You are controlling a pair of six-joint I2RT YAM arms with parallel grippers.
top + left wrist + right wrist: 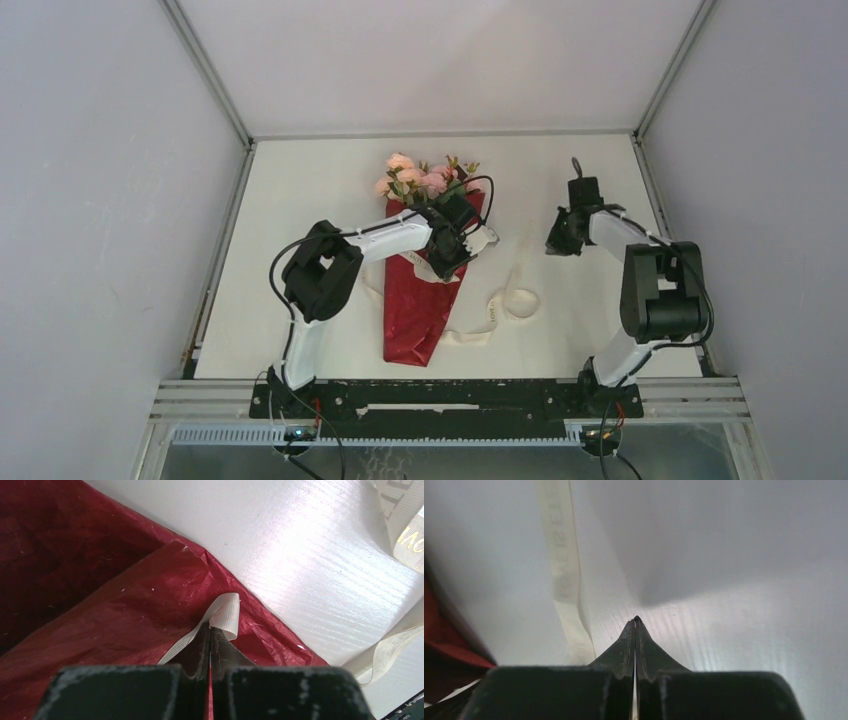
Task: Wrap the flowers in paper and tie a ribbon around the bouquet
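The cream-white, semi-sheer ribbon is limp, light and slick, so pinch it flat near an end, as your left tool does now: jaws clamped tight on a fold of it at the right flank of the bouquet, a cone of deep red crinkly paper topped with pale-pink roses, lying on the white counter. That arm reaches across the cone, wrist tipped down onto paper thin enough to crease or tear if dragged. Your right tool is closed on nothing, well right of the bouquet, forearm stretched away over the counter.
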